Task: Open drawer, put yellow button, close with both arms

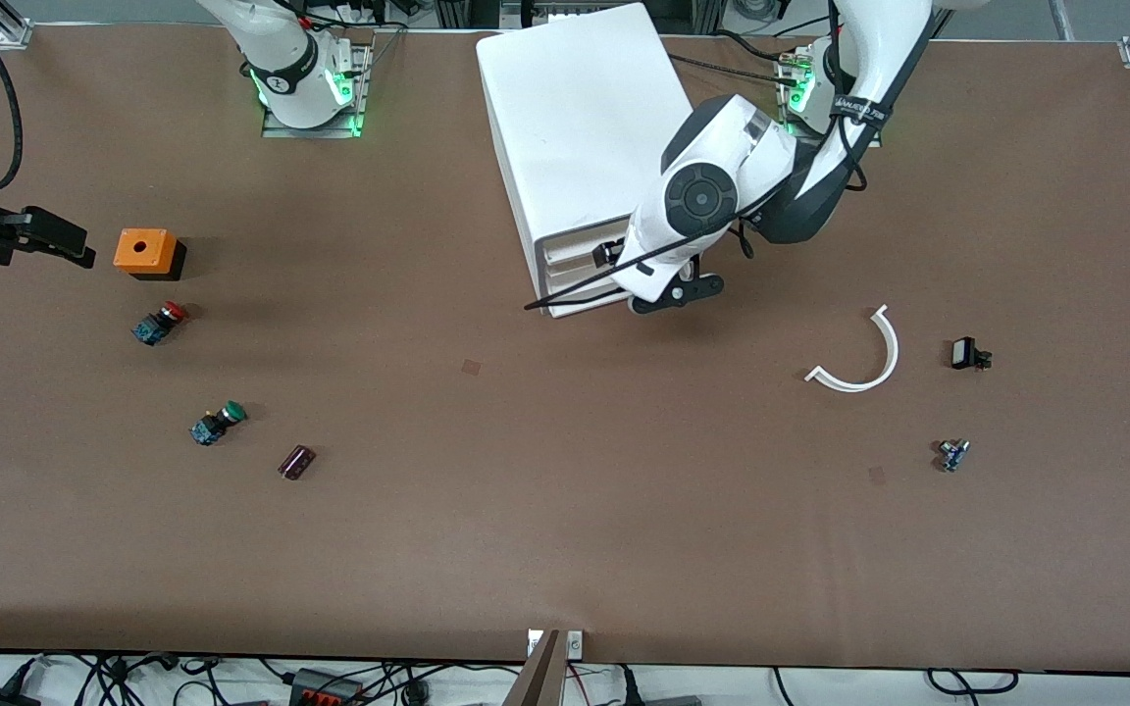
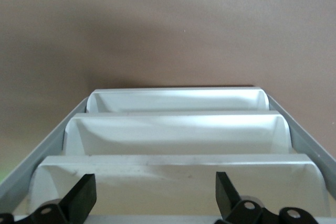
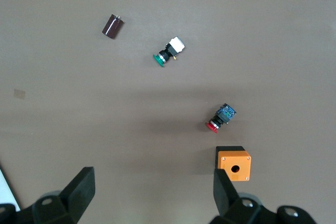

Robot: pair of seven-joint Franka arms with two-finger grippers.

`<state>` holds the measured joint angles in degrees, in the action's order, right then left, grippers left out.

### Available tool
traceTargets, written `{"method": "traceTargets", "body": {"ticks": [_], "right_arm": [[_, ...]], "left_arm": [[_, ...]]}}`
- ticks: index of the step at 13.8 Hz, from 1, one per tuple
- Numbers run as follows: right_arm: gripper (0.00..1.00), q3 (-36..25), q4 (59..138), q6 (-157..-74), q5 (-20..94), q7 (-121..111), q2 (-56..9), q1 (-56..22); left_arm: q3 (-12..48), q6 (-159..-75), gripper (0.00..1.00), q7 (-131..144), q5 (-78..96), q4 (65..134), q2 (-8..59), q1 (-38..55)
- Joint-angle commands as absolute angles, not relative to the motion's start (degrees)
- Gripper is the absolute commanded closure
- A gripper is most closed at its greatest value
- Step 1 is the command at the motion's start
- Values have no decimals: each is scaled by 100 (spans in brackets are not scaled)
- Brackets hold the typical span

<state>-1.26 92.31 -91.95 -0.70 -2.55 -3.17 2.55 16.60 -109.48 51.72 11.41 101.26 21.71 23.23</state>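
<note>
The white cabinet (image 1: 575, 108) stands at the table's back, between the two arm bases. Its drawers look pushed in. My left gripper (image 1: 612, 257) is open at the cabinet's front, at the level of the top drawer (image 1: 570, 245). In the left wrist view its fingers (image 2: 84, 195) straddle the nearest drawer front (image 2: 178, 179), with two lower fronts stepped below. My right gripper (image 1: 70, 245) is open and empty, over the table beside the orange box (image 1: 145, 252) at the right arm's end. The yellow button is the orange box.
A red-capped button (image 1: 161, 322) and a green-capped button (image 1: 217, 424) lie nearer the front camera than the orange box (image 3: 234, 163). A dark cylinder (image 1: 296, 462) lies beside them. A white curved strip (image 1: 859, 358) and two small parts (image 1: 967, 353) (image 1: 952, 454) lie toward the left arm's end.
</note>
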Motion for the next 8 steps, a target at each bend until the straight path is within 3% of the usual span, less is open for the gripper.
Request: {"method": "traceTargets", "body": {"ticks": [1,8], "right_arm": [[0,-79,9378,-9167,-132,-273,-80,290],[0,-88,9527,-9220,-149,-149,96,290]], "left_arm": [[1758,-10898,0,5238,1248,10406,1907,2276],[1749,-10907,0,5063,1151,10196,1916,2084]]}}
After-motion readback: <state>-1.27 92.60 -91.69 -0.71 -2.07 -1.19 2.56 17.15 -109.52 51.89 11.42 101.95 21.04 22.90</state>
